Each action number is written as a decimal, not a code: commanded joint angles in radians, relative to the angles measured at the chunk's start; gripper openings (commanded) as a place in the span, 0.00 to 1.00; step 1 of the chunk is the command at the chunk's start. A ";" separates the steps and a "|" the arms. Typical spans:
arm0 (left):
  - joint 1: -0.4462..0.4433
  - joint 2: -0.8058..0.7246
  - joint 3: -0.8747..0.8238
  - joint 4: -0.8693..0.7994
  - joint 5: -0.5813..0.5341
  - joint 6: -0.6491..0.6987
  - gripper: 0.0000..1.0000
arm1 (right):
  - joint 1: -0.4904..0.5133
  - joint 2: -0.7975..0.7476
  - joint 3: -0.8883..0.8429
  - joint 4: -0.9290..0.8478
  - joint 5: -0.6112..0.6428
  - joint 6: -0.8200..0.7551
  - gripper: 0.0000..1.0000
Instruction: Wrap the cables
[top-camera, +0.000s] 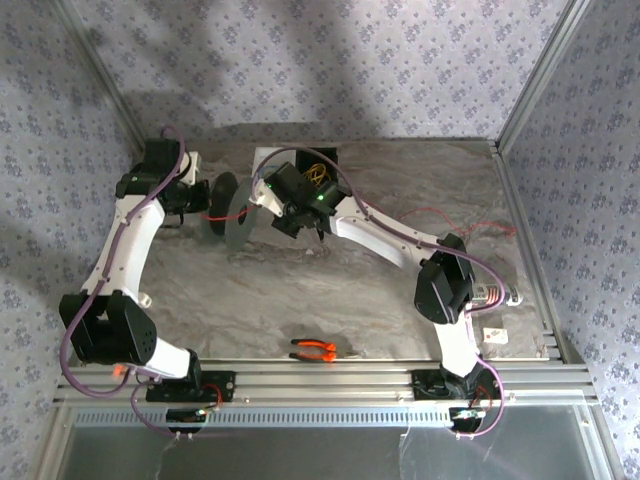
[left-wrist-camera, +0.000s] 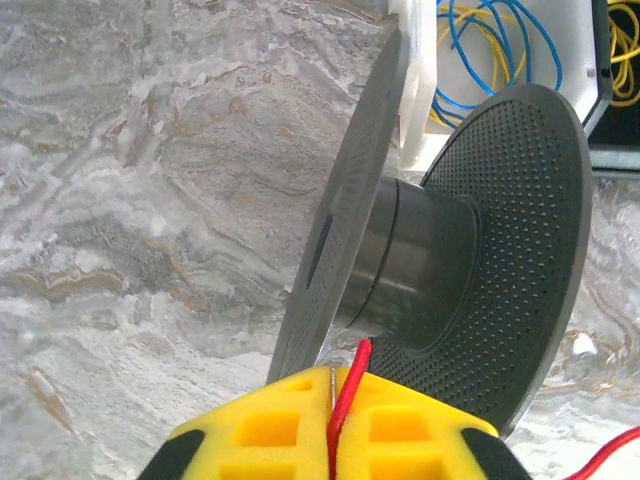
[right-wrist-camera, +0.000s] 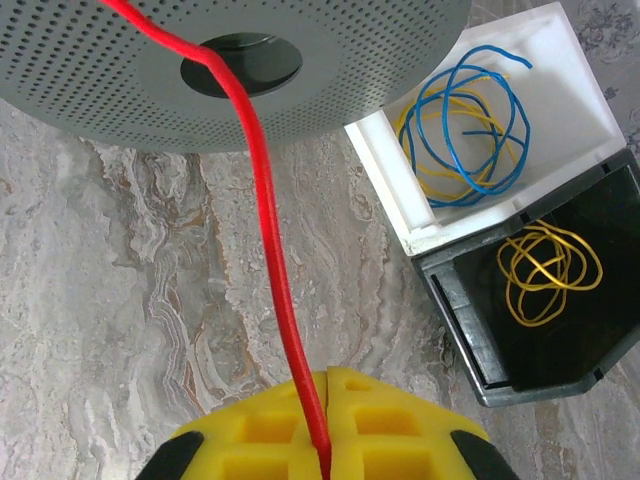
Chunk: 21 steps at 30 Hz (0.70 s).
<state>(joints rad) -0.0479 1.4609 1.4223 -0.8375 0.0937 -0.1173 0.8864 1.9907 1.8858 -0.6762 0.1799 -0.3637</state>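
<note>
A grey perforated spool (top-camera: 238, 214) stands on edge at the back of the marble table, between my two grippers. The red cable (left-wrist-camera: 347, 392) is pinched between the yellow fingers of my left gripper (left-wrist-camera: 333, 376), which is shut on it just short of the spool's hub (left-wrist-camera: 415, 262). On the spool's other side, my right gripper (right-wrist-camera: 325, 378) is shut on the same red cable (right-wrist-camera: 272, 255), which runs up across the flange and on past its centre hole (right-wrist-camera: 240, 60). In the top view the left gripper (top-camera: 196, 207) sits left of the spool and the right gripper (top-camera: 283, 212) right of it.
A white box (right-wrist-camera: 575, 70) with blue and yellow wire loops and a black box (right-wrist-camera: 600, 330) with a yellow loop stand behind the spool. Orange-handled pliers (top-camera: 313, 349) lie near the front edge. Loose red cable (top-camera: 440, 212) trails toward the right wall. Purple arm cords hang nearby.
</note>
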 joint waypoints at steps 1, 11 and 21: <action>0.003 -0.011 0.042 -0.002 -0.005 -0.005 0.00 | 0.001 -0.039 -0.019 -0.024 0.023 -0.020 0.00; 0.038 -0.082 0.041 0.096 -0.038 -0.060 0.00 | 0.001 -0.068 -0.085 -0.043 -0.054 -0.012 0.00; 0.093 -0.112 0.054 0.196 -0.115 -0.116 0.00 | 0.004 -0.099 -0.177 -0.077 -0.156 0.001 0.00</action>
<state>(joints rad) 0.0006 1.3872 1.4319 -0.7498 0.0887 -0.2070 0.8974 1.9171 1.7538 -0.6239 0.0460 -0.3630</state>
